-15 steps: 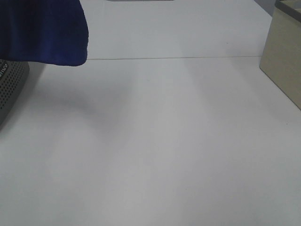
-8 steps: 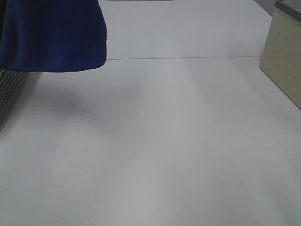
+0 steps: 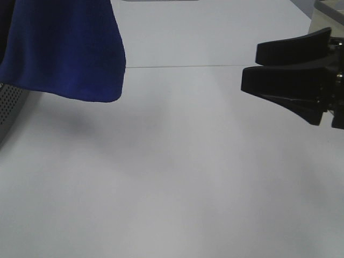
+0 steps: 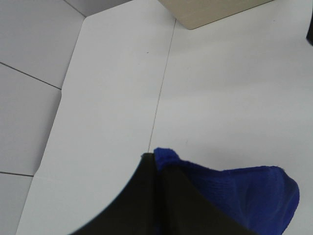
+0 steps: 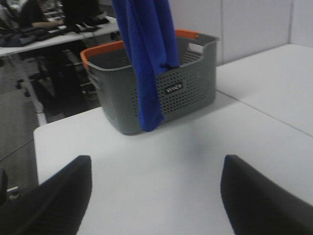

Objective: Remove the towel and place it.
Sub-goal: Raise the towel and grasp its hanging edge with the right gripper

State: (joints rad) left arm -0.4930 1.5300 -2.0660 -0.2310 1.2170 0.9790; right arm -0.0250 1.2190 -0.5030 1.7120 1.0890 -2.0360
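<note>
The deep-blue towel (image 3: 64, 48) hangs in the air at the far left of the exterior high view, its lower edge above the white table. In the left wrist view my left gripper (image 4: 154, 160) is shut on a bunched edge of the towel (image 4: 244, 196). My right gripper (image 3: 250, 65) reaches in from the right edge, well apart from the cloth, pointing toward it. The right wrist view shows its fingers (image 5: 54, 196) spread open with nothing between them. There the towel (image 5: 146, 58) dangles as a long strip in front of a basket.
A grey perforated basket with an orange rim (image 5: 190, 83) stands on the table behind the hanging cloth; its corner (image 3: 8, 107) shows at the left edge. A beige box (image 4: 210, 10) sits at the far right side. A seam line (image 3: 188, 66) crosses the white table.
The towel has swung a little to the right and hangs lower. My right gripper has come into the exterior view from the right, now covering the beige box.
</note>
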